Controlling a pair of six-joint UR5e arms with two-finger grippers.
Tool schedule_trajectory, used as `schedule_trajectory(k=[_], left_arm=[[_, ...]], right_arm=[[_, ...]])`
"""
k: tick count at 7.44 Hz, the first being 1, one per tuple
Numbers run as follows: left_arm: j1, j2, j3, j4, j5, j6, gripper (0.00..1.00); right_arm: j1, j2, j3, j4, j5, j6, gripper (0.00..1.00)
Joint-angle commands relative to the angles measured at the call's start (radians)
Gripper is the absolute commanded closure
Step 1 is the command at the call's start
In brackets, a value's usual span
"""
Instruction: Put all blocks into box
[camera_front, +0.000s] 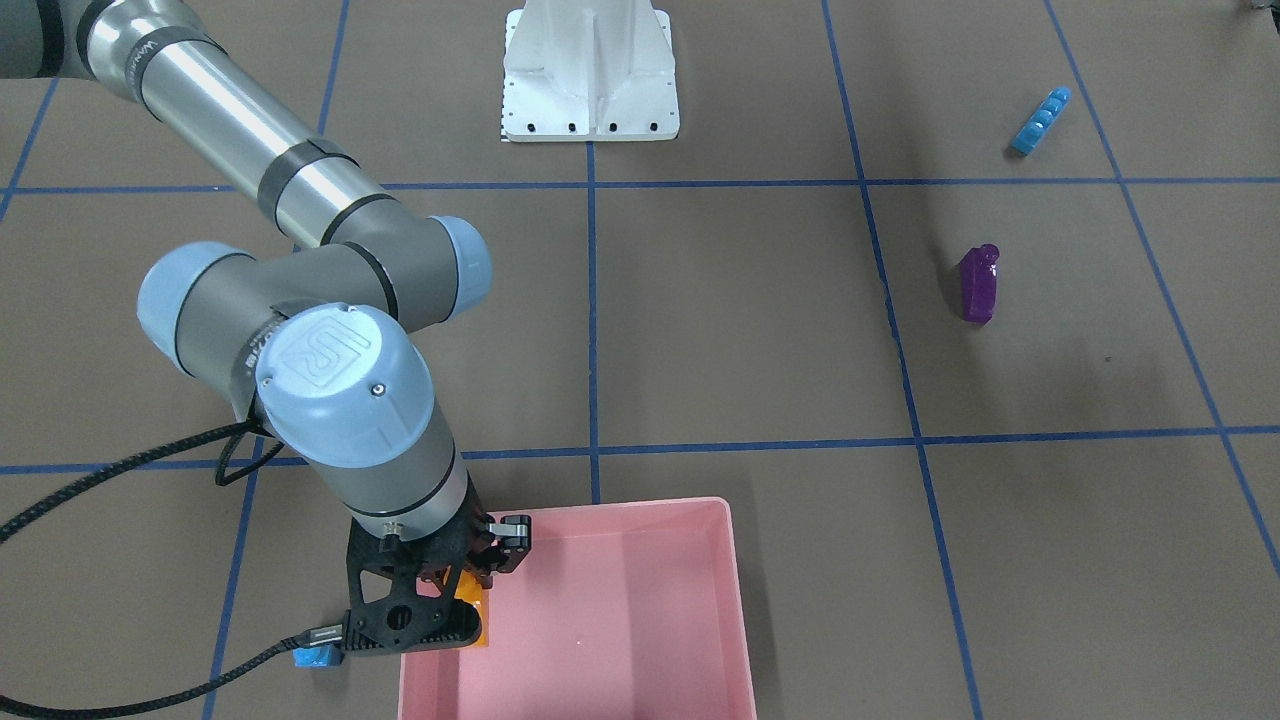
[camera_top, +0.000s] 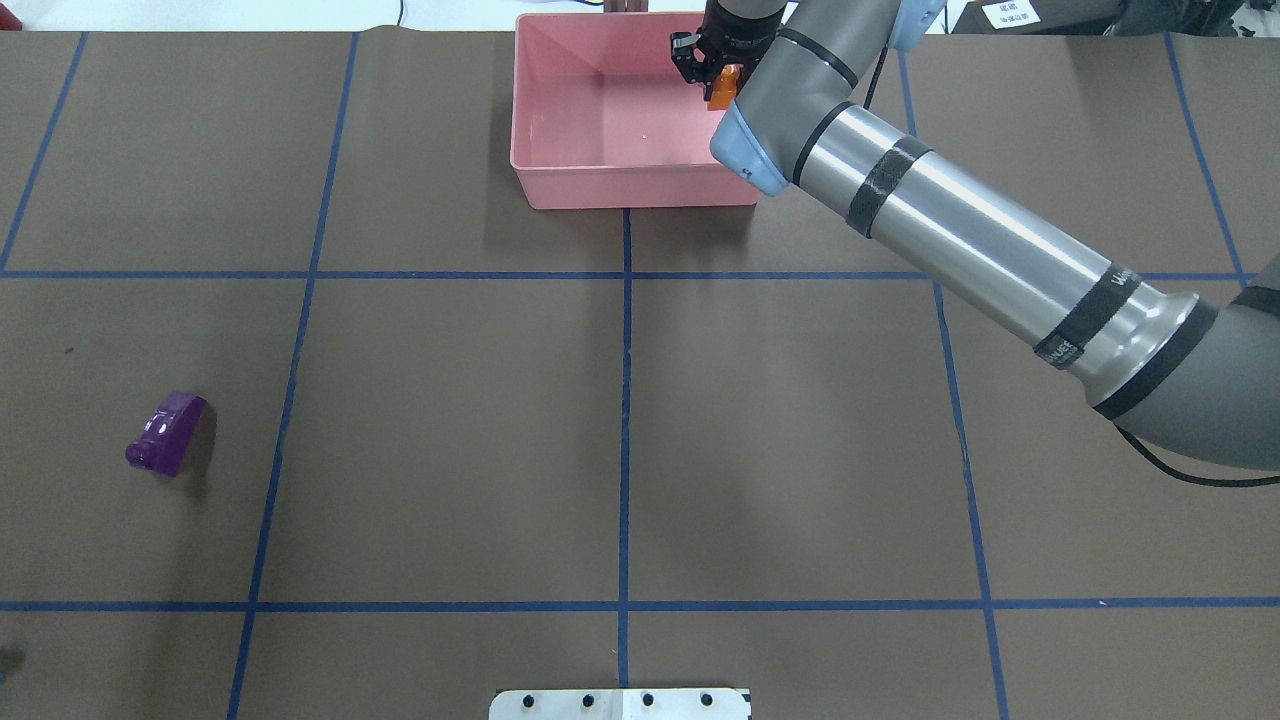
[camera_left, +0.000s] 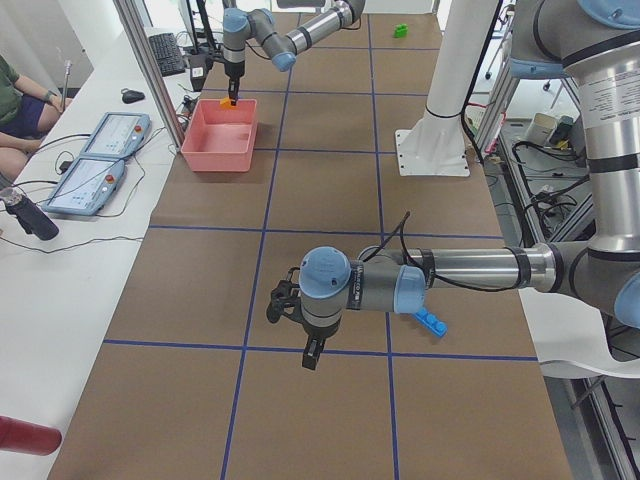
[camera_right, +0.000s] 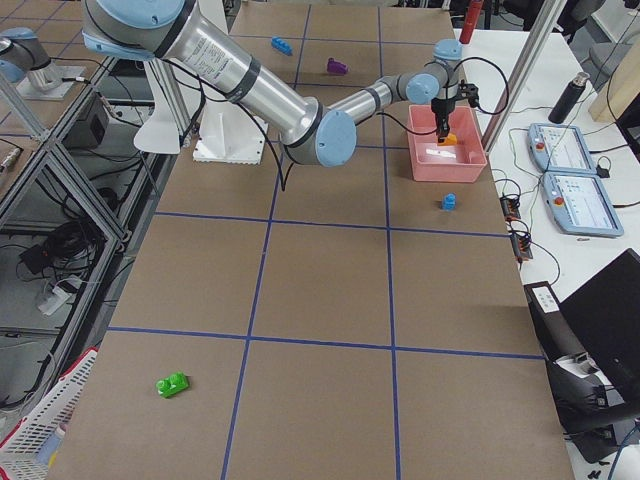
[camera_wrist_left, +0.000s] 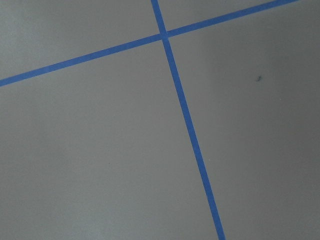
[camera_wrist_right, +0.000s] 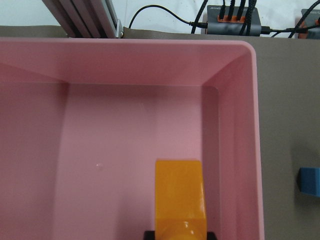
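Note:
My right gripper (camera_top: 712, 72) is shut on the orange sloped brick (camera_wrist_right: 180, 195) and holds it inside the pink box (camera_top: 640, 190), near the box's right wall; the brick also shows in the front view (camera_front: 470, 602). The small light-blue cube (camera_front: 318, 657) lies on the table just outside that wall. The purple sloped brick (camera_top: 166, 432) and the long light-blue bar (camera_front: 1040, 120) lie far off on my left side. The green brick (camera_right: 173, 384) lies far out on my right. My left gripper (camera_left: 312, 352) hangs over bare table; it is wide open.
The white metal base (camera_front: 590, 80) stands at the middle of my edge of the table. Blue tape lines cross the brown table. Control tablets (camera_right: 570, 180) and cables lie on the bench beyond the box.

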Motion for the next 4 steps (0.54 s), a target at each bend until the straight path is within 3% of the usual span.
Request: schedule_trajectory(k=[1, 3, 4], left_arm=[[0.002, 0.0, 0.0, 0.0, 0.0, 0.0, 0.0], [0.002, 0.0, 0.002, 0.0, 0.0, 0.0, 0.0], [0.002, 0.0, 0.002, 0.0, 0.0, 0.0, 0.0]], right_arm=[[0.0, -0.008, -0.017, 0.017, -0.005, -0.001, 1.0], [0.011, -0.028, -0.018, 0.017, -0.003, -0.001, 1.0], [0.01, -0.028, -0.017, 0.019, -0.005, -0.001, 0.43]])
